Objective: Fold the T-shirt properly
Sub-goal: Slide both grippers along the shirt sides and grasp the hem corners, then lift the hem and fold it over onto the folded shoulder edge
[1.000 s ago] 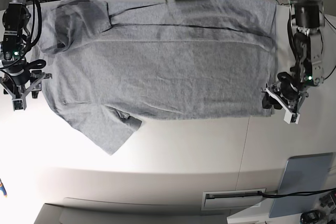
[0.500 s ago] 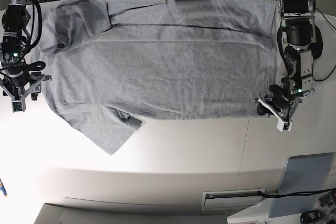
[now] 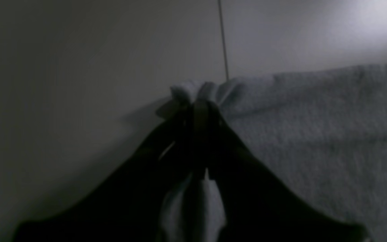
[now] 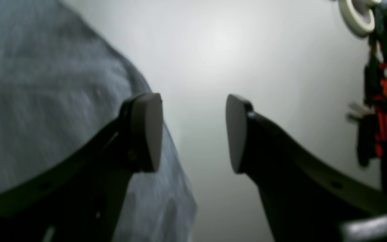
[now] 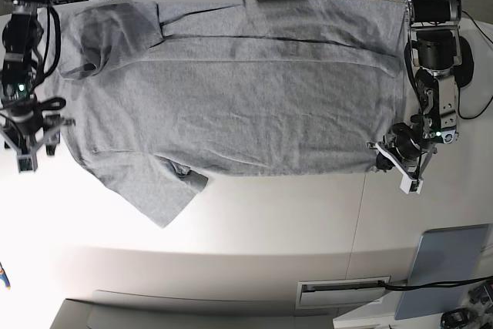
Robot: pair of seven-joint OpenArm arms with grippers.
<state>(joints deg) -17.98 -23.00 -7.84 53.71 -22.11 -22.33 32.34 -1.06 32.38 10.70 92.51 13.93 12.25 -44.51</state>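
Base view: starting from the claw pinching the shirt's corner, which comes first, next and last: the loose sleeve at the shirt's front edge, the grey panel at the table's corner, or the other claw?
From the left claw, shut on the T-shirt:
1. Grey panel, nearest, toward the table's front corner on that side.
2. Loose sleeve, midway along the front edge.
3. Right claw, farthest, at the opposite end of the shirt.

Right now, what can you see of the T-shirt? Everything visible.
The T-shirt is plain heather grey, soft knit cotton by the look, and lies spread flat across the white table, lightly creased. One short sleeve sticks out toward the front edge; the other is folded over at the back corner. No lettering shows. The left gripper is shut on a bunched hem corner; the open right gripper sits by the opposite end.
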